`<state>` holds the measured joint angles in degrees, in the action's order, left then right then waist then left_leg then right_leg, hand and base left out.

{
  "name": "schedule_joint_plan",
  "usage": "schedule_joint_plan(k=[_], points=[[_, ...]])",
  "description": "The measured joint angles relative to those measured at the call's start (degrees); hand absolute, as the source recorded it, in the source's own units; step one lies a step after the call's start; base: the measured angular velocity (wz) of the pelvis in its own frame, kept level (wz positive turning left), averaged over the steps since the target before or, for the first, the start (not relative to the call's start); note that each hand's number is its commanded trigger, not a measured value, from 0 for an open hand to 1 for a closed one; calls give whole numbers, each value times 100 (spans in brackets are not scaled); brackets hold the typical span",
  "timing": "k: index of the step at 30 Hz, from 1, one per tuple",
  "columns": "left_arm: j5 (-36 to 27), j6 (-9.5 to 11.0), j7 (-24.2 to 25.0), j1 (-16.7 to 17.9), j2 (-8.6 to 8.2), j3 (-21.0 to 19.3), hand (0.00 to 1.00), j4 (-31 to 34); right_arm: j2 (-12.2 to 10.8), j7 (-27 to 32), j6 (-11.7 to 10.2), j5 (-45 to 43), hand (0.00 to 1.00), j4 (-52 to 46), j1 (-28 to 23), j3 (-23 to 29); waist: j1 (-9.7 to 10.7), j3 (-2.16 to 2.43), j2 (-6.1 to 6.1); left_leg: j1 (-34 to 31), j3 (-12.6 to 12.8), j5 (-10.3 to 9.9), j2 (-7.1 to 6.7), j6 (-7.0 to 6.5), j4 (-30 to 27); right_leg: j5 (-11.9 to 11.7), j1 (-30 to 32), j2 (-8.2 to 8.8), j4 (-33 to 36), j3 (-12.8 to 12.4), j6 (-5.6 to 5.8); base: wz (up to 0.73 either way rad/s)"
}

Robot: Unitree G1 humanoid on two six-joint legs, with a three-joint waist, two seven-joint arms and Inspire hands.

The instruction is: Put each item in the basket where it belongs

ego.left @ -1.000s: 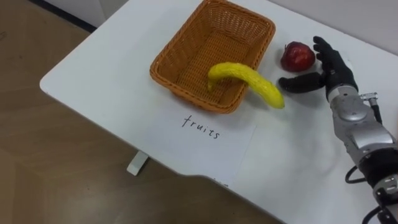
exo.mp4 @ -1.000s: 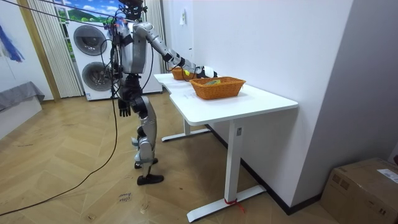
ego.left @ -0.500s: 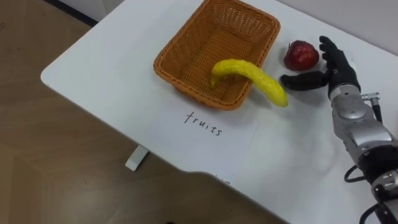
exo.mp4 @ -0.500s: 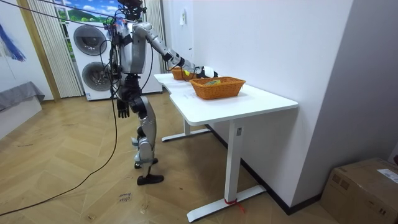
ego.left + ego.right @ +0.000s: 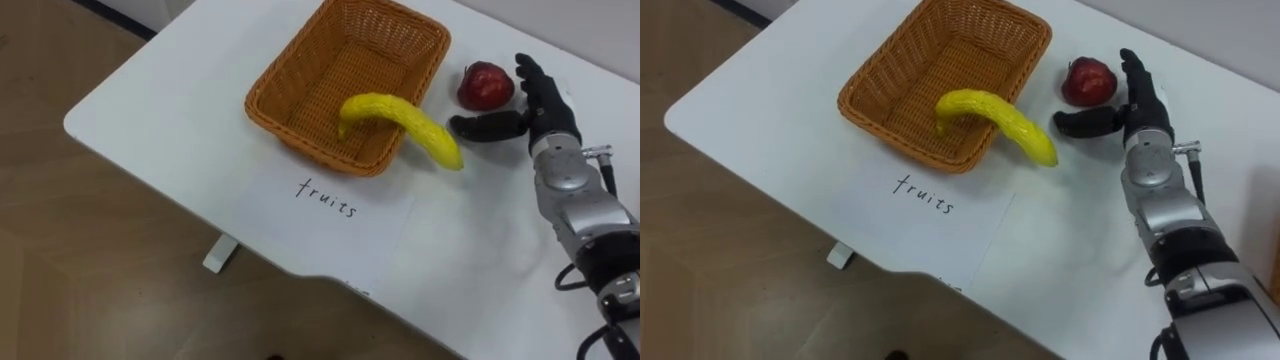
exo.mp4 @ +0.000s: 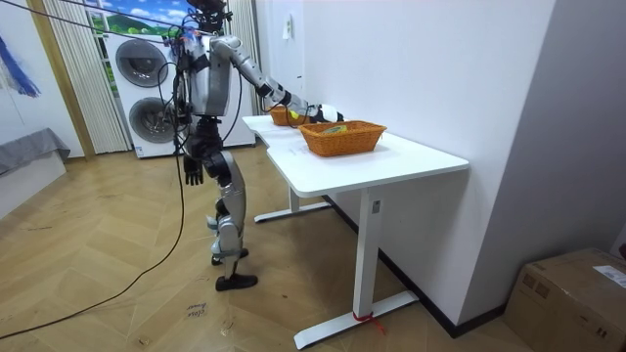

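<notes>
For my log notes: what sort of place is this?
Probably a home-style room, perhaps a laundry corner: stacked laundry machines, a herringbone wood floor, and a white table with a wicker basket.

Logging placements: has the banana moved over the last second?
No. The banana still lies across the same spot on the wicker basket's right rim, one end inside, one over the table; only the camera shifted slightly.
</notes>
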<state>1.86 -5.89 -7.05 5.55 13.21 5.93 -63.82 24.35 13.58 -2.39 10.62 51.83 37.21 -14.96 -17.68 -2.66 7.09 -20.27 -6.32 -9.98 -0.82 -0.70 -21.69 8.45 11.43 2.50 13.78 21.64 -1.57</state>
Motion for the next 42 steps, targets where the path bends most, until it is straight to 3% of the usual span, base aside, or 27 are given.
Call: schedule_joint_plan(k=[19,28,38,39,40,41,42], points=[[3,-6,100,49,-32,0,0,148,-50,-74,78,0,0,187,207,52,-7,11,-90,20,-28,6,8,11,3,-3,-28,-4,15,50,-8,1],[-6,-9,146,56,-53,225,0,148,-50,-121,80,25,0,276,228,40,-75,5,-99,61,-24,7,8,11,10,-3,-31,10,77,43,-9,0],[-5,-9,282,58,-64,219,0,148,-46,-111,122,17,0,381,286,43,-147,-15,-64,60,-18,21,-1,24,8,43,-34,39,85,51,-35,0],[-4,-9,290,58,-63,218,0,148,-45,-111,122,5,24,381,286,43,-149,-18,-59,60,-19,22,0,25,11,47,-33,35,85,48,-36,0],[-4,-9,313,58,-63,218,0,148,-42,-118,122,-5,57,381,289,43,-151,-20,-52,59,-20,24,1,29,15,52,-27,28,85,47,-39,0],[-4,-10,347,58,-63,219,0,147,-40,-123,122,-16,82,386,301,42,-151,-21,-51,60,-21,26,3,32,20,55,-23,25,85,48,-42,0],[-4,-11,362,58,-63,219,0,147,-40,-123,123,-20,100,399,314,40,-152,-21,-52,62,-21,28,3,35,25,56,-21,24,85,47,-44,0]])
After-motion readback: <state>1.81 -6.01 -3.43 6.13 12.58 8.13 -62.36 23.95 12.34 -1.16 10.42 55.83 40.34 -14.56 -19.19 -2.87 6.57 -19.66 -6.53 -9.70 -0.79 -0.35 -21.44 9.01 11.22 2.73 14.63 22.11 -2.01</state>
